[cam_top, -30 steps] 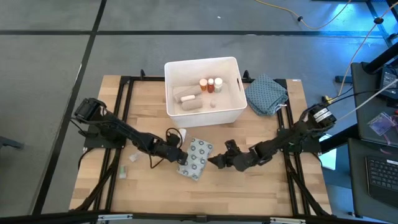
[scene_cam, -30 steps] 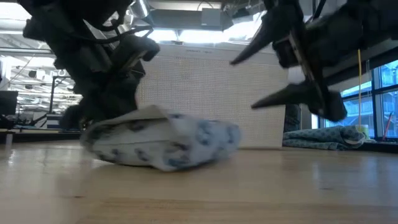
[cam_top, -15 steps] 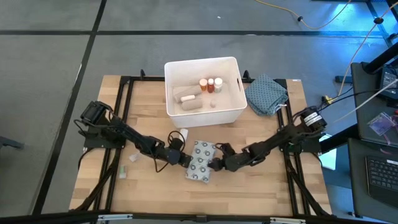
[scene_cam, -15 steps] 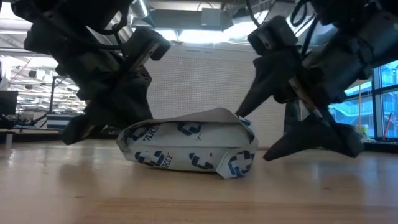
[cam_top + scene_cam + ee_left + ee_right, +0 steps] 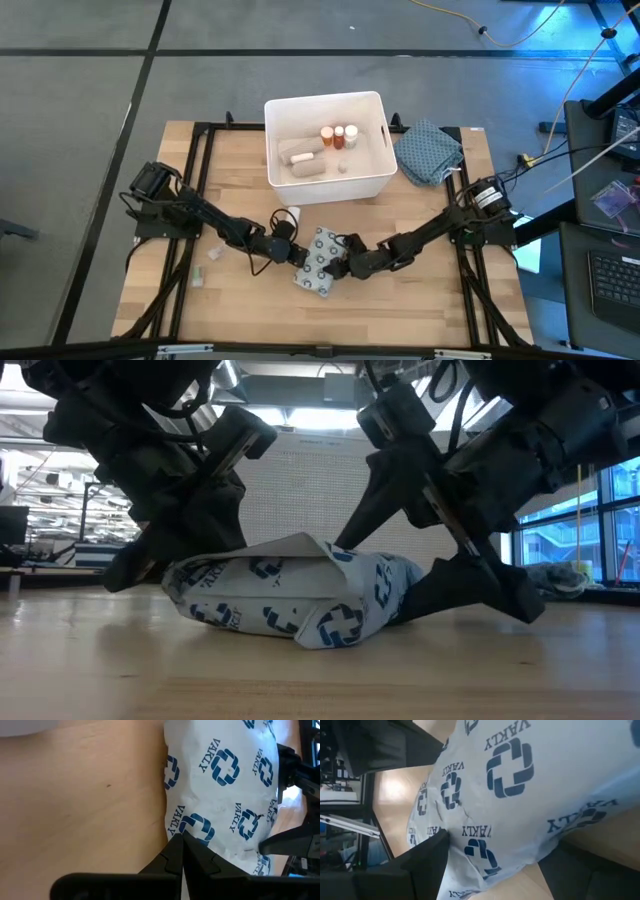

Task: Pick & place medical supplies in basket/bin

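The flat packet (image 5: 318, 262), pale with blue cross logos, lies humped on the wooden table in front of the white tub (image 5: 276, 106). The tub holds beige rolls (image 5: 300, 156) and white-capped orange bottles (image 5: 338, 135). My left gripper (image 5: 294, 255) is shut at the packet's left edge. My right gripper (image 5: 341, 264) is open, with its fingers on either side of the packet's right end (image 5: 385, 585). In the right wrist view the packet (image 5: 225, 795) (image 5: 520, 795) fills most of the picture. My left gripper pinches the packet's left edge (image 5: 176, 827) between its two shut fingers, slanting down from the table's left. The packet rests on the table, with its held edge low (image 5: 185, 585). My right gripper meets the packet's right end from the table's right. One finger (image 5: 362, 510) is on the raised top crease (image 5: 318, 546), the other (image 5: 470, 588) low beside it on the table. The packet's bulge reaches between the open fingers (image 5: 427, 857).
A blue-grey patterned cloth (image 5: 430, 152) lies to the right of the tub. A small white object (image 5: 284, 215) sits near the tub's front left corner. Small bits (image 5: 214, 252) (image 5: 198, 280) lie on the left part of the table. Bare wood stretches along the near edge.
My right gripper has moved down until its open fingers reached around the packet's right end. The packet has turned a little on the table and its middle has humped up between the two grippers. My left gripper has stayed at the packet's left edge.
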